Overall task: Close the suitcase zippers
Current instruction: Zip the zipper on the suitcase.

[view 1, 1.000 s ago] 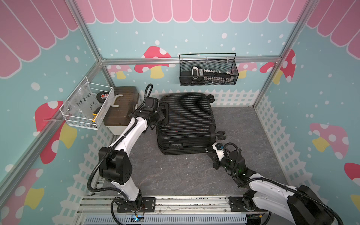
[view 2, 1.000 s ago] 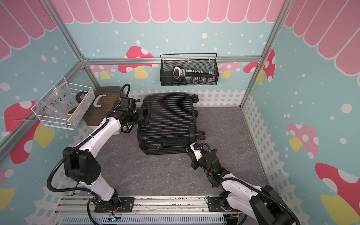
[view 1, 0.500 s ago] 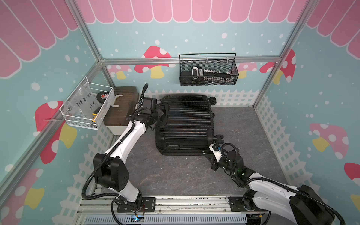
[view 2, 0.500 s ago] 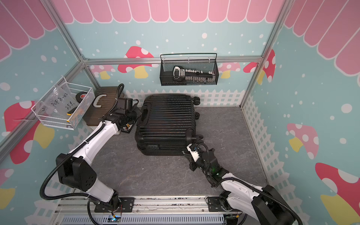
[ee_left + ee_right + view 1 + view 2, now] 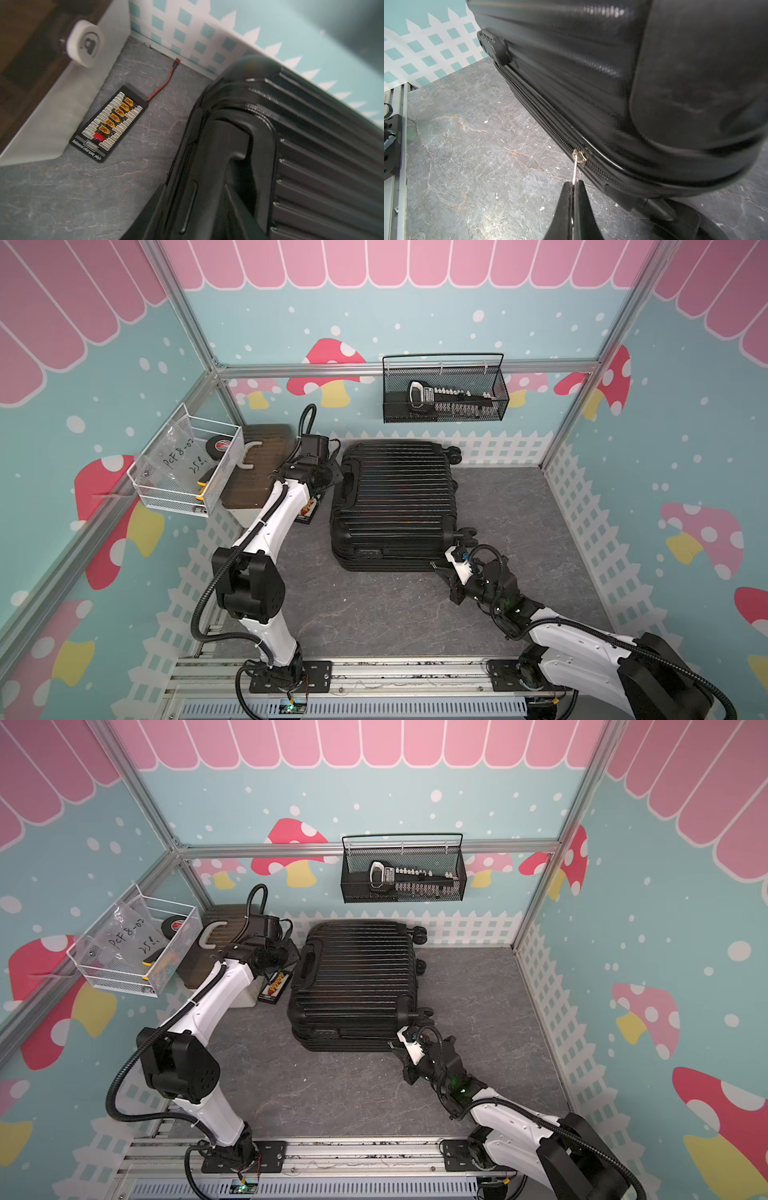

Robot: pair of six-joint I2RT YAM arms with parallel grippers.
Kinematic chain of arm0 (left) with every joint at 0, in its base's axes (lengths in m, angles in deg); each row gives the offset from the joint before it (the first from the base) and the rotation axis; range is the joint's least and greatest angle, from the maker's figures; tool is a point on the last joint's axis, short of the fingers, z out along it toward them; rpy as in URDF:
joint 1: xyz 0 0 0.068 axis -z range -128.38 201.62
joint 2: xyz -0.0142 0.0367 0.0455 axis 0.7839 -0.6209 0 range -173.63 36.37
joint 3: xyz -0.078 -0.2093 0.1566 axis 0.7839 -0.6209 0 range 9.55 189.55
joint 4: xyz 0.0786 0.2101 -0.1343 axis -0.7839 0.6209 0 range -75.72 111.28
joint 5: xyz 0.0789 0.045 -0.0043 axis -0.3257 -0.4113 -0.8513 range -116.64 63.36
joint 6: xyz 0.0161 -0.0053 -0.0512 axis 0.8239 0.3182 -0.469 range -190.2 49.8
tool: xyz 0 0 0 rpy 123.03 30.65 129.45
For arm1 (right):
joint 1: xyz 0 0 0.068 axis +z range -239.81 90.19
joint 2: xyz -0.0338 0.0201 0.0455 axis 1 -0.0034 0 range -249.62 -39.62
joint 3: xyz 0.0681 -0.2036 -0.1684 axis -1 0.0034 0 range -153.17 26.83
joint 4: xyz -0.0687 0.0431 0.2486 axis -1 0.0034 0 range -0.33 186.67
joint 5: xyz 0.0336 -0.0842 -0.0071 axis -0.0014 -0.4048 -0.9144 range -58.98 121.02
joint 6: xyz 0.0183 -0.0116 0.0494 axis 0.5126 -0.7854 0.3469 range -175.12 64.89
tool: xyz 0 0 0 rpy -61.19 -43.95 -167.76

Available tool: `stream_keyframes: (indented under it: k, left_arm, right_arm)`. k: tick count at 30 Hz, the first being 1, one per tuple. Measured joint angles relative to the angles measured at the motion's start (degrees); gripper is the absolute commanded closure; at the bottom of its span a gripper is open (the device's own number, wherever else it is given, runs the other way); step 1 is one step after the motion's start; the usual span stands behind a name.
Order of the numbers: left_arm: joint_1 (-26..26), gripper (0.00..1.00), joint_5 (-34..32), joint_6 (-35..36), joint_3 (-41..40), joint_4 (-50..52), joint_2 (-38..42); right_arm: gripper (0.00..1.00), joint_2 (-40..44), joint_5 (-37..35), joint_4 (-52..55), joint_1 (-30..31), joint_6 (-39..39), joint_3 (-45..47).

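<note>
The black ribbed suitcase (image 5: 395, 502) lies flat on the grey floor in both top views (image 5: 357, 977). My right gripper (image 5: 573, 182) is shut on the thin metal pull tab of a zipper slider (image 5: 579, 155), at the near right corner of the case (image 5: 436, 568). The zipper track (image 5: 542, 116) runs from the slider along the near rim seam. My left gripper (image 5: 332, 477) is at the side handle (image 5: 239, 149) on the case's left side. Its jaws blur into the black handle, but they are partly open and still opening.
A white box with a brown lid (image 5: 257, 464) stands left of the case, with a black connector board (image 5: 110, 122) on the floor between them. A white wire basket (image 5: 187, 472) hangs on the left wall and a black mesh basket (image 5: 444, 393) on the back wall.
My right gripper has stayed shut on the pull tab. The suitcase has shifted slightly left, and the left arm has shifted by the handle.
</note>
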Motion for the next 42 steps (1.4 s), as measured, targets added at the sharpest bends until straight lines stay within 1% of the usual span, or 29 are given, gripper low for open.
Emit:
stream_keyframes:
  k: [5,10,14,18,20,21,25,30,35,39,42]
  left_arm:
    - [0.3,0.47,4.0,5.8,0.1,2.1,-1.7]
    - [0.3,0.49,4.4,8.6,1.2,4.1,-3.3]
    - [1.0,0.57,3.3,8.6,1.6,5.0,-5.0]
    - [3.1,0.71,-1.2,7.6,1.9,5.2,-5.0]
    - [4.1,0.80,-2.6,8.4,1.9,5.5,-4.8]
    - [4.5,0.81,-2.6,8.9,1.9,5.9,-4.7]
    - [6.8,0.82,-3.4,3.6,1.7,7.4,-3.9]
    - [9.1,0.82,-4.8,-3.7,-2.6,5.3,-1.2]
    - [12.2,0.84,-8.1,-10.7,-9.0,1.6,3.0]
    - [14.2,0.85,-9.6,-15.6,-10.8,0.8,4.3]
    - [16.3,0.85,-11.8,-19.4,-12.0,0.0,5.0]
  right_arm:
    - [1.00,-0.4,-0.1,0.0,0.0,0.0,-0.1]
    - [1.00,-0.6,-0.1,0.0,0.0,0.0,-0.2]
    - [1.00,-0.7,-0.1,0.0,0.0,0.0,-0.2]
    - [1.00,-0.7,-0.3,0.1,0.0,-0.3,-0.2]
    - [1.00,-0.7,-0.9,0.1,0.0,-0.4,-0.2]
    - [1.00,-0.7,-1.4,0.1,0.0,-0.5,-0.2]
    - [1.00,-0.7,-2.9,0.1,0.0,-0.5,-0.4]
    - [1.00,-1.2,-4.0,0.6,1.1,-0.7,-1.2]
    - [1.00,-2.4,-4.1,0.6,3.5,-1.1,-2.0]
    - [1.00,-4.0,-4.1,0.6,5.7,-1.9,-3.1]
    - [1.00,-5.7,-4.2,0.6,7.6,-2.4,-4.3]
